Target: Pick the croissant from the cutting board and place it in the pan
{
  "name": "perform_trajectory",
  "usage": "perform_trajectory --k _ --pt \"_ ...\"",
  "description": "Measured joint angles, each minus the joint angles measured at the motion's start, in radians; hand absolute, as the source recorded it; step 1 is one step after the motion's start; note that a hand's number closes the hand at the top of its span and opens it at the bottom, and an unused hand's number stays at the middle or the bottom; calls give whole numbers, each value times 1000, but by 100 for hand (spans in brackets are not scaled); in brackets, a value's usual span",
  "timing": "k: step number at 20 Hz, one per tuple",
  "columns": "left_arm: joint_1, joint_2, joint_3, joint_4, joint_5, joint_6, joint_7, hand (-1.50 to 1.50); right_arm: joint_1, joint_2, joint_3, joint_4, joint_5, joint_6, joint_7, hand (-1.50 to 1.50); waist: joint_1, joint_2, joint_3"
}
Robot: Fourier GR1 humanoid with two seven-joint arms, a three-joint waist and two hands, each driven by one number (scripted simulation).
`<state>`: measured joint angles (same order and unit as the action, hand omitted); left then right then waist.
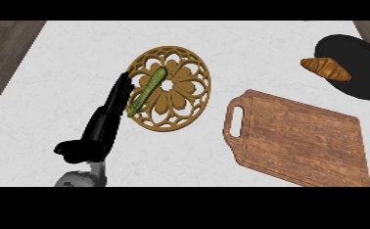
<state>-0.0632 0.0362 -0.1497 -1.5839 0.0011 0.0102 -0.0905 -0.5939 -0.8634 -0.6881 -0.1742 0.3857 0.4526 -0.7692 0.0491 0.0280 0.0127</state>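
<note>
Head view | you see the left hand (108, 120) released, fingers straight, touching the zucchini (147, 90) on the trivet (173, 88) | croissant (326, 68) lies far to the right of this hand, in the pan (354, 52) | cutting board (300, 140) sits between, on the surface (72, 66) | right hand not visible

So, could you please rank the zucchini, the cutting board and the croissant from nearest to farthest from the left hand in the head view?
From the left hand:
1. Zucchini, beside the fingertips, on the round trivet.
2. Cutting board, lower right.
3. Croissant, far right, in the pan.
</note>
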Motion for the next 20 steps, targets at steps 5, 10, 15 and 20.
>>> perform_trajectory --k 5,10,15,20 --pt "1 -10 -7 10 -7 6 -6 0 40 7 20 -20 7 -8 -26 -150 -5 -2 0" --pt "18 -2 -4 1 1 -5 -6 0 67 6 34 -31 9 -28 -45 -150 -3 -5 -1" --pt "17 -3 -2 2 1 -4 -5 0 83 3 53 -36 18 -45 -60 -150 -2 -4 -1" --pt "19 6 6 -8 6 -11 -9 0 86 1 59 -45 17 -80 -84 -150 1 -5 -1"
